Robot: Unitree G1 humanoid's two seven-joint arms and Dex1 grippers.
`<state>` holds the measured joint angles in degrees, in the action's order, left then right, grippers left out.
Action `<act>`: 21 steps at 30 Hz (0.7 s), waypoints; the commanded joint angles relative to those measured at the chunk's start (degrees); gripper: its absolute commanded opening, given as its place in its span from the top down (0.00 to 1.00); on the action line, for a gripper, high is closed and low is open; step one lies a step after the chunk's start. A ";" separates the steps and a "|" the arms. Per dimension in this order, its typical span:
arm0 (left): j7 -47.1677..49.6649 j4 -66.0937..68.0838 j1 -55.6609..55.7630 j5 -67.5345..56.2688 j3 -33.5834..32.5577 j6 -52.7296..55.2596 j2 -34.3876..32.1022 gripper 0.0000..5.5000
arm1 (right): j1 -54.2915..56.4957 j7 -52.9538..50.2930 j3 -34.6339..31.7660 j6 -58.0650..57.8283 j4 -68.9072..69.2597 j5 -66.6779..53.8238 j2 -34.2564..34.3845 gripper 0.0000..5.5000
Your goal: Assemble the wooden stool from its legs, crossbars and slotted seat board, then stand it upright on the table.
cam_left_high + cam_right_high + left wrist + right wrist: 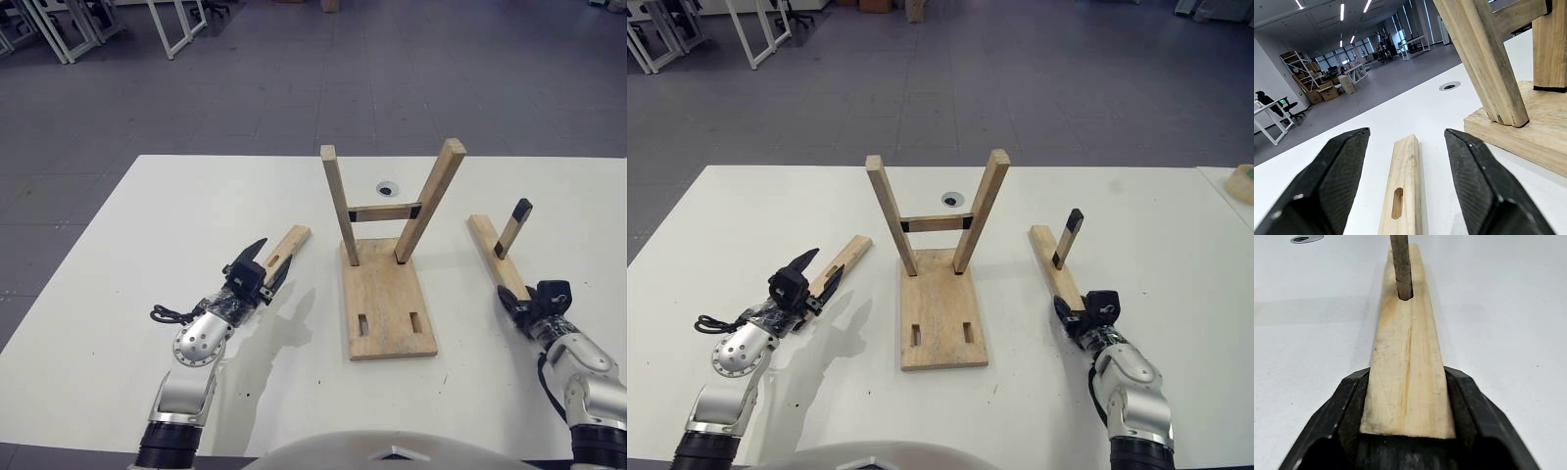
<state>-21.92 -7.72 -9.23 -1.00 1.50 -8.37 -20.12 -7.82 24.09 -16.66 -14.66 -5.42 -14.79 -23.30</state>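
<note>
Item, wooden stool, part assembled; seat board (387,304) lay flat about the middle of the table (147,225), its length running from the near edge toward the far edge.

Fitted: two legs, one (340,206) and the other (429,201), stood in the board's far end, splayed apart toward their tops and joined by one crossbar (384,212) partway up.

Not fitted: the two slots (362,325) at the board's near end were empty.

Loose part, toward the left edge: a third leg (287,245) lay flat on the table, well apart from the board, with a mortise visible in its upper face; the left gripper (271,259) was spread wide with one finger on either side of the leg's near end and had not closed on it.

Loose part, toward the right edge: a fourth leg (487,247) lay flat, with a second crossbar (513,227) seated in it and standing up at a slant; the right gripper (519,299) was clamped on this leg's near end.

Other: a round grommet (388,186) sat in the table beyond the board.

Judged progress: roughly half done; one leg pair was seated. Remaining: join the third leg to the free end of the second crossbar; seat that pair in the near slots; turn the stool over onto its legs.
</note>
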 commanded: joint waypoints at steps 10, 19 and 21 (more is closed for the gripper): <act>2.45 -6.33 8.20 -25.11 -10.74 13.34 5.06 0.49 | 21.92 -3.57 -5.89 -6.73 14.52 -16.72 -0.56 0.64; 13.43 -28.62 16.50 -98.65 -13.12 38.73 -4.03 0.27 | 35.51 1.46 -9.69 -34.47 18.14 -61.22 -6.90 0.64; 15.66 -29.52 18.01 -102.51 -12.08 39.67 -5.67 0.21 | 37.72 2.71 -8.38 -36.59 17.11 -63.75 -7.16 0.64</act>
<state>-11.98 -29.16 3.02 -87.27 -11.90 26.07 -19.64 20.51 22.75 -25.83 -43.82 9.32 -66.79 -25.58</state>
